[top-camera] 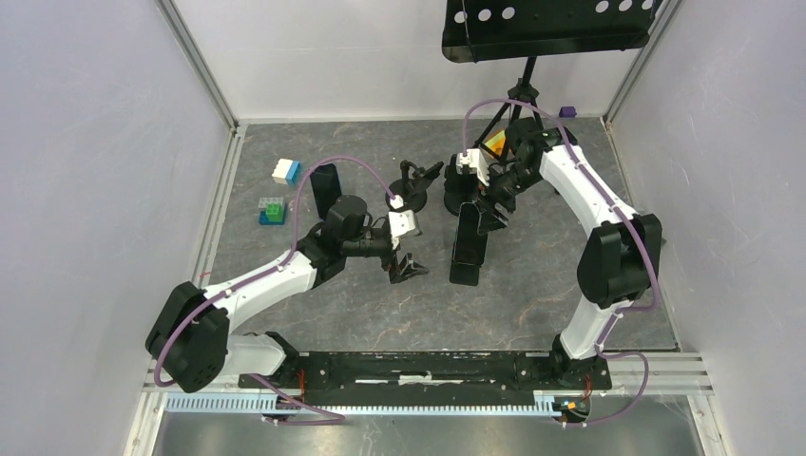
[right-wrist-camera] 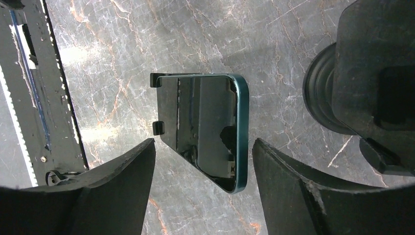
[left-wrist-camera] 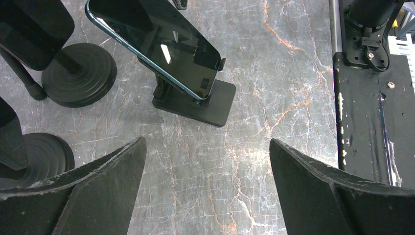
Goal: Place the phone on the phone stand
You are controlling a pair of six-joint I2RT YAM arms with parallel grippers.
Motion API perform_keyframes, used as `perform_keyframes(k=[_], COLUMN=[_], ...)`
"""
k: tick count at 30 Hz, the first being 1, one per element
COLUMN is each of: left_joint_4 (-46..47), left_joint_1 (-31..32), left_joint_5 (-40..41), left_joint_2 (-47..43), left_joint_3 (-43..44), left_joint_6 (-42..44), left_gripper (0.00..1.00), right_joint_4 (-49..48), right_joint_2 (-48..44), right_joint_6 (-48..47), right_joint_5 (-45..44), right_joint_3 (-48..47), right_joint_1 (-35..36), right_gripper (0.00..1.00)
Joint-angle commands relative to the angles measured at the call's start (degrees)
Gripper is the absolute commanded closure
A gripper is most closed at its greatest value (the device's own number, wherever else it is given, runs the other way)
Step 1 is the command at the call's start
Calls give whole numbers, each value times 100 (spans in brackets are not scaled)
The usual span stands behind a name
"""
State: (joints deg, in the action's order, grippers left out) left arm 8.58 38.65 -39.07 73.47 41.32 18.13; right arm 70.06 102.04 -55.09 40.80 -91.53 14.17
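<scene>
The phone [top-camera: 469,245], dark-screened with a teal edge, leans on the black phone stand [left-wrist-camera: 215,100] in the middle of the table. From the right wrist I see the phone [right-wrist-camera: 205,127] resting in the stand's two small hooks [right-wrist-camera: 155,80]. My right gripper [right-wrist-camera: 204,142] is open around the phone's upper end, with a gap on both sides. That right gripper [top-camera: 491,207] hangs just above the phone's far end. My left gripper [top-camera: 407,258] is wide open and empty, to the left of the stand. In its own view the phone [left-wrist-camera: 156,44] lies ahead of the left gripper [left-wrist-camera: 207,142].
Two black stands with round bases [left-wrist-camera: 78,73] [left-wrist-camera: 44,152] sit behind the phone stand. Toy blocks [top-camera: 286,171] [top-camera: 272,211] lie at the back left beside a black upright object [top-camera: 325,188]. A black music stand [top-camera: 546,28] rises at the back. The arms' base rail [left-wrist-camera: 372,122] borders the near edge.
</scene>
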Motion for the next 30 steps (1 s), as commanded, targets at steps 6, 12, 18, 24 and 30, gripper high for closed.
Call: perform_keyframes(k=[6, 12, 18, 24, 30], left_joint_4=[3, 3, 3, -3, -620], left_joint_1=[19, 19, 19, 6, -51], left_joint_5=[5, 11, 172, 991, 1439], left_joint_2=[-103, -105, -178, -294, -409], left_joint_3=[223, 219, 201, 73, 175], left_joint_6=[215, 219, 226, 224, 472], left_gripper=[0, 0, 0, 0, 0], right_joint_4=[-289, -298, -581, -2535, -3427], right_joint_2=[-675, -1043, -1789, -3604, -4532], right_joint_6=[143, 190, 449, 1355, 1497], right_joint_5=[-63, 40, 101, -464, -790], right_joint_3=[-3, 150, 733, 2849, 4244], right_joint_1=[6, 5, 0, 6, 6], right_gripper=[19, 19, 18, 13, 12])
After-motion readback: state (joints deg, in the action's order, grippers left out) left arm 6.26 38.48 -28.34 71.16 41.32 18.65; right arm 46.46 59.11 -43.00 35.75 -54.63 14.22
